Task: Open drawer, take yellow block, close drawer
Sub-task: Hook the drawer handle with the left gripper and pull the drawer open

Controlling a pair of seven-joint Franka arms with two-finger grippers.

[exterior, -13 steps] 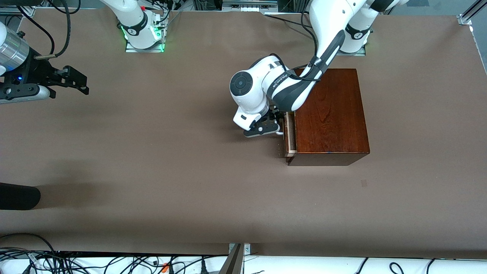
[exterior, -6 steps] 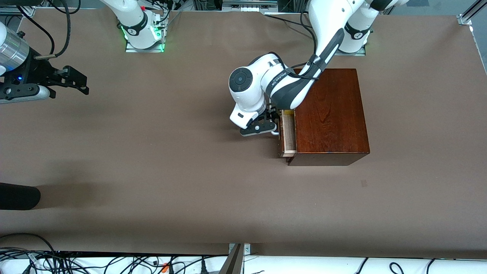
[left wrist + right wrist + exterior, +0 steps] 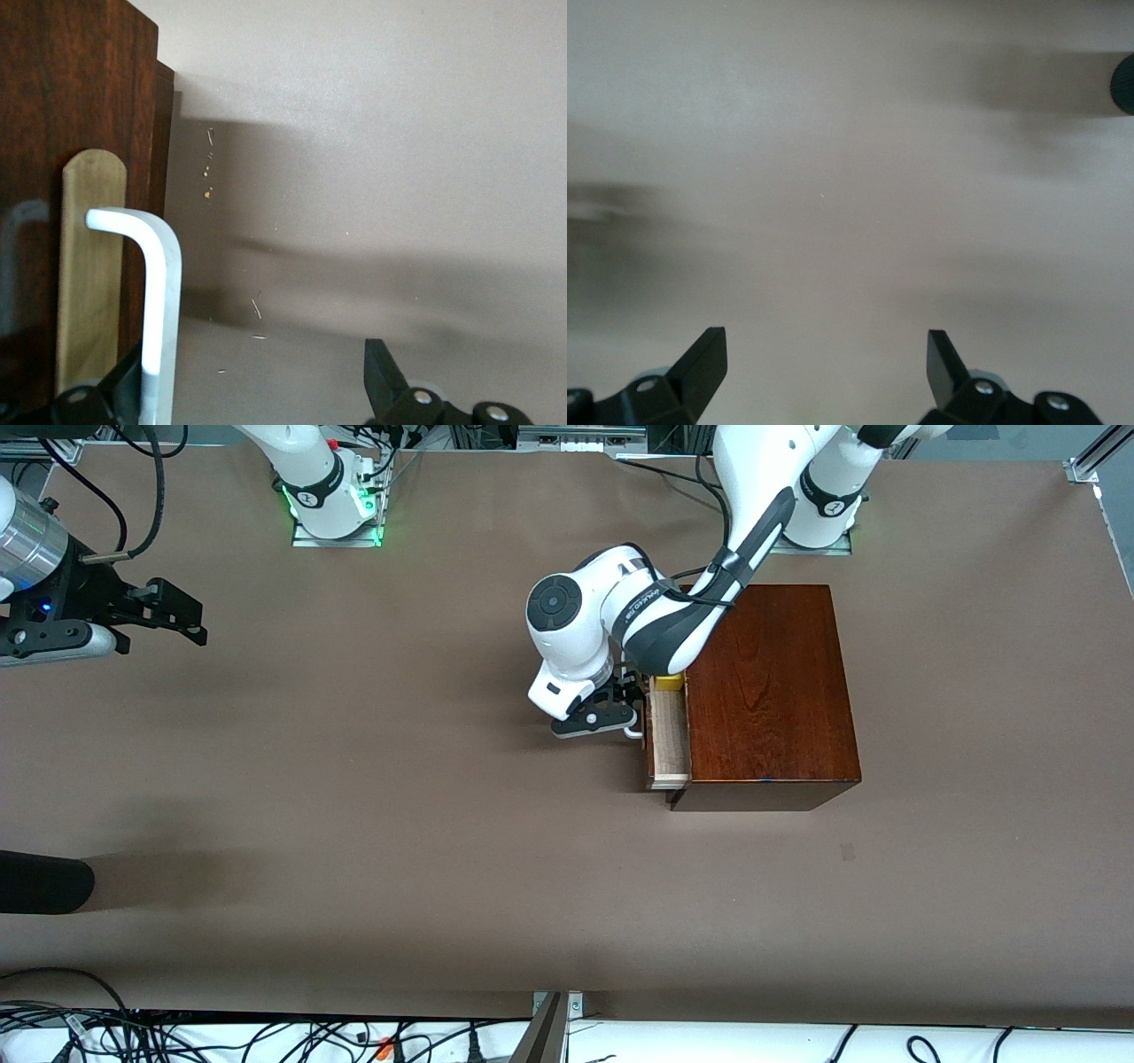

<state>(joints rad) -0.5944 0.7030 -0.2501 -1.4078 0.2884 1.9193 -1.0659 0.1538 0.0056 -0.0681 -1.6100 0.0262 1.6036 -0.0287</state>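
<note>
The dark reddish-brown polished wooden box (image 3: 769,695) stands on the brown table (image 3: 354,824) toward the left arm's end, close to the edge where the robot bases stand. Its pale-lined sliding drawer (image 3: 668,735) is partly pulled out toward the right arm's end. The small bright yellow block (image 3: 669,683) lies in the drawer's corner nearest the bases, half hidden under the left arm.

The left gripper (image 3: 611,710) is at the white U-shaped bar handle (image 3: 159,292); its fingers (image 3: 381,376) stand wide, one beside the bar, hooking rather than clamping it.

The right gripper (image 3: 182,613) waits, released, over the table's right-arm end.

Handling judgement: the block looks rigid, light and smooth-faced. Grip it across two opposite flat faces from above. The drawer corner leaves little finger clearance, so further opening is advisable.
</note>
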